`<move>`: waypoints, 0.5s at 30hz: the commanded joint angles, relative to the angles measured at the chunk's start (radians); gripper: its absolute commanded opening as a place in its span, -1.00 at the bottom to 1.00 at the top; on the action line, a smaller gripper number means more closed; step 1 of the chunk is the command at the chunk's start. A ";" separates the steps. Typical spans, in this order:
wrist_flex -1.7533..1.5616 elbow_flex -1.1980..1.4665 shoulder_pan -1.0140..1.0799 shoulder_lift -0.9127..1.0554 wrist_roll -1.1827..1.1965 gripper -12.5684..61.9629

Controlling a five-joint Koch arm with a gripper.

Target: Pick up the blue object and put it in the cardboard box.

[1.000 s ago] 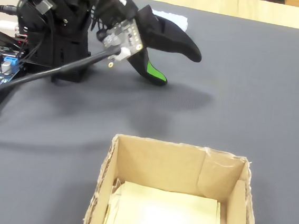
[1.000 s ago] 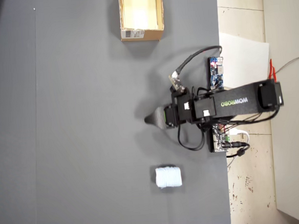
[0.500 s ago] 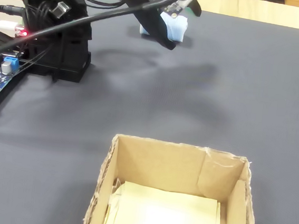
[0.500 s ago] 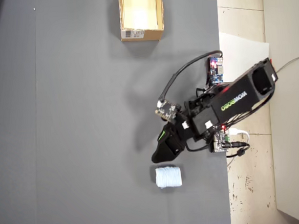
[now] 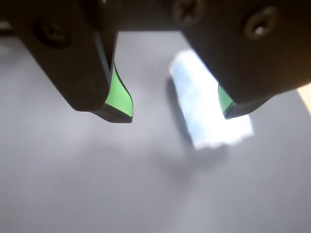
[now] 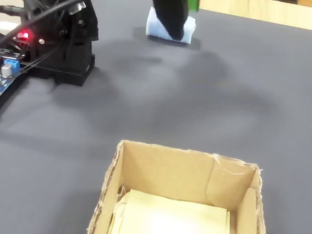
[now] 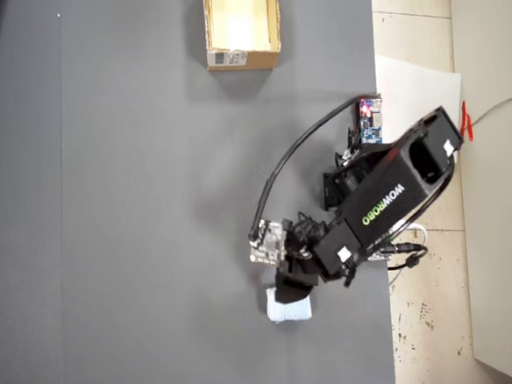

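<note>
Claw hovering over the blue object

The claw (image 5: 177, 111) is hanging spread above the blue object (image 5: 209, 109) on the desk (image 7: 152, 208); cardboard box (image 7: 243, 57) sitting toward 12 o'clock overhead.

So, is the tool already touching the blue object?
Cannot tell. In the wrist view the tool is open; its right fingertip overlaps the blue object, with no clear gap or contact. The overhead view hides the tips.

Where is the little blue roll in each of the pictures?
Wrist view: the blue roll lies right of centre, under the open tool.
Fixed view: top middle, partly behind the tool.
Overhead view: near the bottom, just below the tool.
Shared landmark: the tool.
</note>
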 commanded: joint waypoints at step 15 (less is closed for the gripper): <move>0.029 -0.184 -0.190 -0.189 -0.195 0.23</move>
